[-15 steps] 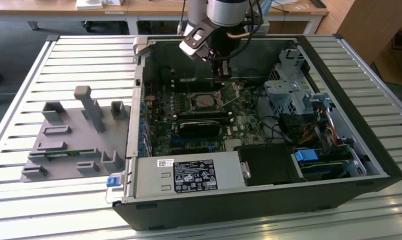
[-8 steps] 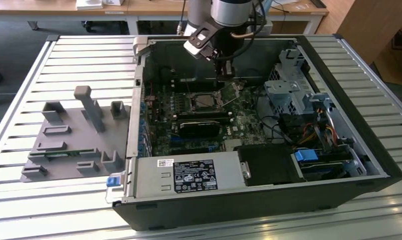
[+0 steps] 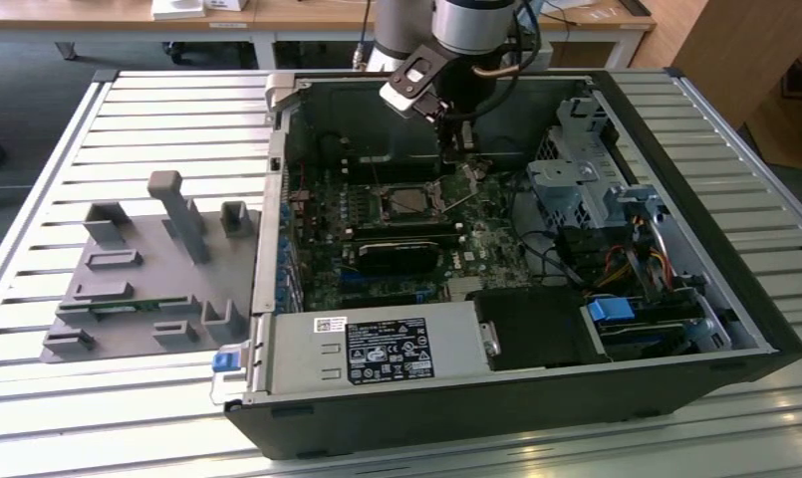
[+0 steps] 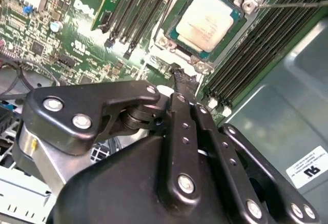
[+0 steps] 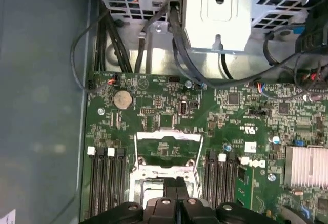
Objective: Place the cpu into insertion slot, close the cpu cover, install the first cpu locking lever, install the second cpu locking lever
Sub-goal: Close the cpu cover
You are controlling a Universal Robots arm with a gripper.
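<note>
My claw (image 4: 182, 78) is pinched shut, holding nothing I can see. Dull silver-beige square cpu (image 4: 207, 23) sits in the silvery-rimmed insertion slot (image 3: 380, 199), 7 o'clock from claw in exterior view.

Everything I work over sits on a table (image 3: 174, 119) of pale metal slats. An open computer case (image 3: 507, 408) lies on its side toward the exterior view's right (black wall nearest the camera). Just beside it, toward the exterior view's left, lies a grey fixture plate (image 3: 134, 289) with upright posts, seemingly touching the case.
</note>
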